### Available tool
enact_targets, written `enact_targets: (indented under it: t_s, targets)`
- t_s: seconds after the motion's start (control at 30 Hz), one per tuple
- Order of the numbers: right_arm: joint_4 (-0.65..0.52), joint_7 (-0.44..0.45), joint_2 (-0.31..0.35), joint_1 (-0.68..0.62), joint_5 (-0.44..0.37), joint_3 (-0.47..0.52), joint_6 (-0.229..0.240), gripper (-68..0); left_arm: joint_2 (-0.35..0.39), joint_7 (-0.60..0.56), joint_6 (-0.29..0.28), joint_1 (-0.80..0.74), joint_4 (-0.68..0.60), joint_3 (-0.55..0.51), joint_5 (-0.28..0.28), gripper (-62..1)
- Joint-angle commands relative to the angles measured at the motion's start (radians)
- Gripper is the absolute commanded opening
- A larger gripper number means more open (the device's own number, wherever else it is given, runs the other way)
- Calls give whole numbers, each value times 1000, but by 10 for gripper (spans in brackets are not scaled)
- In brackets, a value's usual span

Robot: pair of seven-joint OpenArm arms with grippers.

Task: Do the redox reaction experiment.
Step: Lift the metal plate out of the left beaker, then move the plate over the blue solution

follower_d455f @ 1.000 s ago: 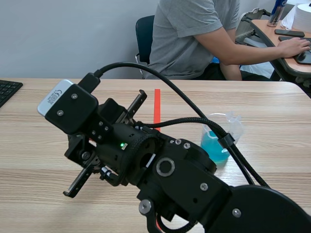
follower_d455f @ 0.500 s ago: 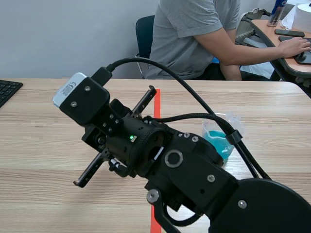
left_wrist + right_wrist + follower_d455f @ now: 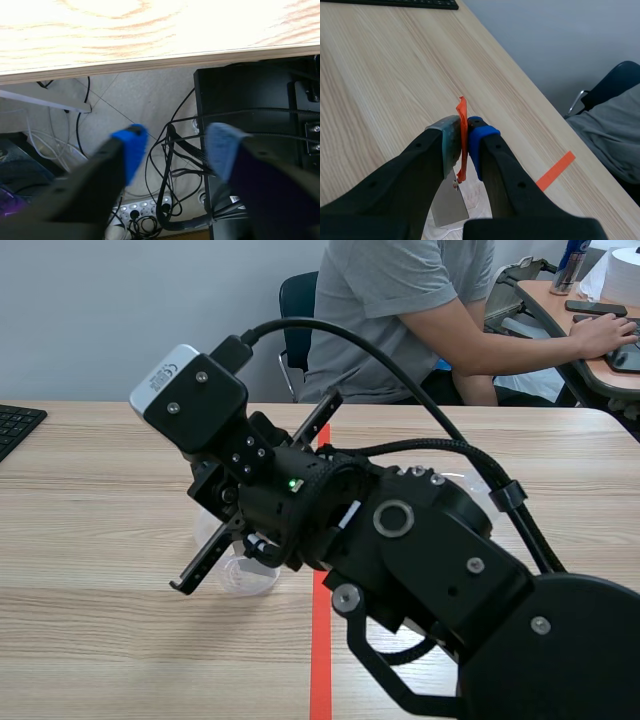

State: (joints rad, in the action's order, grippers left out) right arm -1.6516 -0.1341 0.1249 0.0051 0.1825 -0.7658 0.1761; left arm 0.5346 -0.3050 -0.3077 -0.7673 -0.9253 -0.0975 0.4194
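My right gripper (image 3: 465, 131) is shut on a thin orange-red strip (image 3: 462, 117) pinched between its pads. A grey metal sheet (image 3: 448, 206) hangs below the strip, just over a clear plastic container (image 3: 476, 196). In the scene view the right arm (image 3: 400, 540) stands raised across the middle, and the clear container (image 3: 240, 576) sits on the table beneath it. My left gripper (image 3: 175, 147) hangs past the table's edge (image 3: 150, 57), above the floor and cables. Its blue-padded fingers (image 3: 131, 147) are apart with nothing between them.
A person (image 3: 400, 320) sits across the table, one hand on a side desk at the far right. A black keyboard (image 3: 15, 425) lies at the table's left edge. An orange-red tape line (image 3: 320, 660) runs down the table's middle.
The right arm has lifted and swung toward the far side. The clear container has come into view under it, and the beaker of blue liquid is now hidden behind the arm.
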Motion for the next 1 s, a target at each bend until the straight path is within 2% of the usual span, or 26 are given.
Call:
enact_targets:
  t_s: [0.0, 0.17, 0.23, 0.3, 0.43, 0.63, 0.73, 0.9, 0.97]
  targets:
    - [-40, -4, 0, 14, -19, 14, -1, -660, -2, -13, -2, -8, -13, -2, 6, -417]
    - [-82, -51, 0, 14, -69, 37, 43, -660, -2, -13, -2, -8, -13, -2, 6, -538]
    - [-102, -71, 0, 14, -93, 49, 65, -660, -2, -13, -2, -8, -13, -2, 6, -565]
    - [-120, -91, 0, 14, -116, 60, 84, -660, -2, -13, -2, -8, -13, -2, 6, -565]
    - [-153, -117, 0, 14, -155, 87, 88, -660, -2, -13, -2, -8, -13, -2, 6, -565]
    - [-217, -175, 0, 14, -237, 139, 161, -660, -2, -13, -2, -8, -13, -2, 6, -565]
    - [-261, -209, 0, 14, -274, 166, 170, -660, -2, -13, -2, -8, -13, -2, 6, -565]
    - [-340, -269, 0, 14, -313, 220, 217, -660, -2, -13, -2, -8, -13, -2, 6, -565]
    - [-370, -292, 0, 14, -328, 242, 218, -660, -2, -13, -2, -8, -13, -2, 6, -565]
